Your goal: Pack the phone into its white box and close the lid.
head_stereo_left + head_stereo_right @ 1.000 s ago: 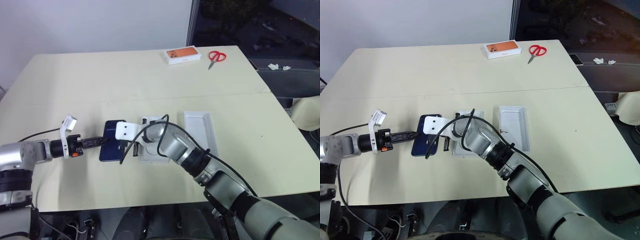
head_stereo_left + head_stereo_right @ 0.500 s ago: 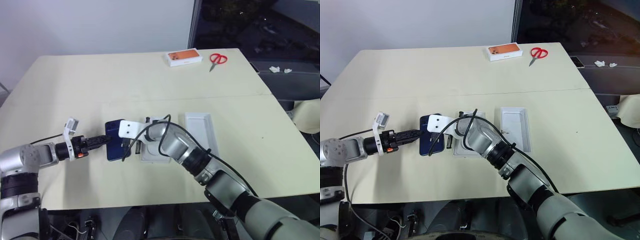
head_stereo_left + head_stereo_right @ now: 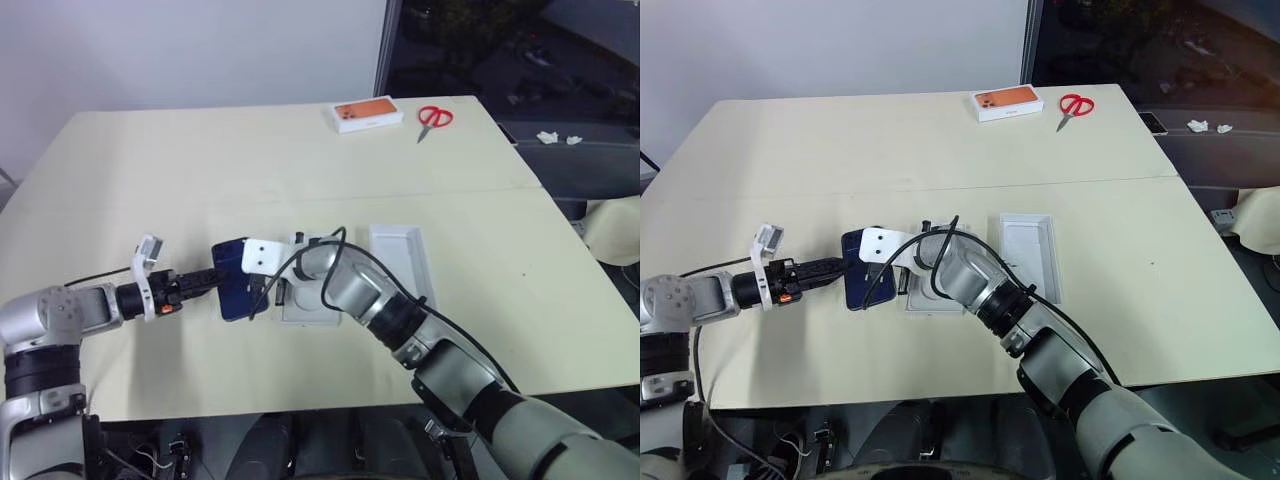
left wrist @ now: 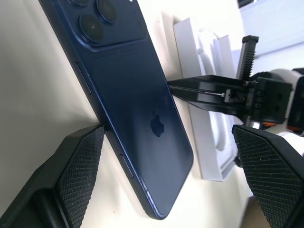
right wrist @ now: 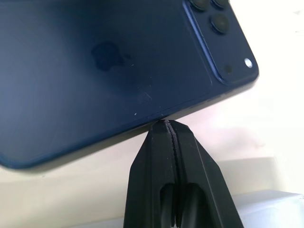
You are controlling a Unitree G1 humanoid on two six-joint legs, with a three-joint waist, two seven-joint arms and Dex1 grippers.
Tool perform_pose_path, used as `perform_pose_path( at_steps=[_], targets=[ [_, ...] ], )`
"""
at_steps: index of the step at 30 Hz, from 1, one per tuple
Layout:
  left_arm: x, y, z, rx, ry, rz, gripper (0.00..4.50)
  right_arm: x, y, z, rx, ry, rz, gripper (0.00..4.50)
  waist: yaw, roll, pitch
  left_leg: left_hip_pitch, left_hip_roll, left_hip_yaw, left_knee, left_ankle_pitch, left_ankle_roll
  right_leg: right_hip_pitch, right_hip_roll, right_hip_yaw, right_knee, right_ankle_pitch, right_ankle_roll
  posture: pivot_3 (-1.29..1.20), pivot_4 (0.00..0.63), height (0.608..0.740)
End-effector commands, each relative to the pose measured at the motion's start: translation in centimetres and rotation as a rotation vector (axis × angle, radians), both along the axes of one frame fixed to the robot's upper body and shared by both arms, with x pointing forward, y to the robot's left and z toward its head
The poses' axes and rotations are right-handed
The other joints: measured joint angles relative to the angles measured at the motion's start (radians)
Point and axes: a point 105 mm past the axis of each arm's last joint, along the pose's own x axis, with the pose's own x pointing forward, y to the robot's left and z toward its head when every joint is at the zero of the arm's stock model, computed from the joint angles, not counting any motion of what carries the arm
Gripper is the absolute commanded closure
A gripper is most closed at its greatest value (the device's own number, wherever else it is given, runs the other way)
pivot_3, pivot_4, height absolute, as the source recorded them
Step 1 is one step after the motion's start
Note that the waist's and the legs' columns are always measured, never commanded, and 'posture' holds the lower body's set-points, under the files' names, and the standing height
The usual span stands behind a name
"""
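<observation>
R wrist cam: right hand (image 5: 167,130) pinched empty at phone (image 5: 104,66) edge; left hand (image 4: 166,175) wide open.

Navy-blue phone (image 3: 232,280), white box (image 3: 303,296), orange-topped box (image 3: 366,114), red scissors (image 3: 434,118), cream table (image 3: 150,170), black-fingered hands
</observation>
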Motion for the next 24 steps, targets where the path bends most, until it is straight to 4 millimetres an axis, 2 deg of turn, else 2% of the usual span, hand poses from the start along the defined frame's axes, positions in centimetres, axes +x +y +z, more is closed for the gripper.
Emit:
perform_pose_path(
  at_steps=[1, 5, 9, 18, 24],
  targets=[
    [-0.4, -1.0, 0.7, 0.046, 0.007, -0.054, 0.0, -1.4, 0.2, -0.7, -0.008, 0.066, 0.056, 4.46, -0.002, 0.0, 0.0, 0.0, 0.0, 0.0, 0.0, 0.0, 0.0, 0.0, 0.0, 0.0, 0.0, 0.0, 0.0, 0.0, 0.15, 0.74],
    [-0.6, -2.1, 1.7, 0.065, -0.013, -0.084, 0.0, -1.4, 0.5, -0.3, 0.002, 0.067, 0.051, 4.46, -0.005, 0.0, 0.0, 0.0, 0.0, 0.0, 0.0, 0.0, 0.0, 0.001, 0.0, 0.0, 0.0, 0.0, 0.0, 0.0, 0.15, 0.74],
    [0.0, -1.8, 0.2, 0.128, 0.012, -0.019, 0.0, -1.6, 0.6, -0.4, 0.004, 0.083, 0.05, 4.46, -0.005, 0.0, 0.0, 0.0, 0.001, 0.0, -0.001, 0.0, 0.0, 0.001, 0.001, 0.0, 0.0, 0.0, 0.0, 0.0, 0.15, 0.74],
    [0.2, -2.3, -0.6, 0.09, 0.02, 0.006, 0.0, -2.3, 0.9, -0.3, 0.02, 0.115, 0.059, 4.46, -0.007, 0.0, 0.0, 0.001, 0.002, 0.001, -0.002, 0.0, -0.001, 0.001, 0.001, 0.0, 0.0, 0.0, 0.0, 0.0, 0.15, 0.74],
    [-0.6, -0.4, 0.5, 0.117, 0.016, 0.025, 0.0, -2.0, 0.1, -0.7, 0.008, 0.108, 0.04, 4.46, -0.021, 0.0, 0.0, 0.001, 0.002, 0.001, -0.003, 0.0, -0.002, 0.001, 0.001, 0.0, 0.0, 0.0, 0.0, 0.0, 0.15, 0.74]
  ],
)
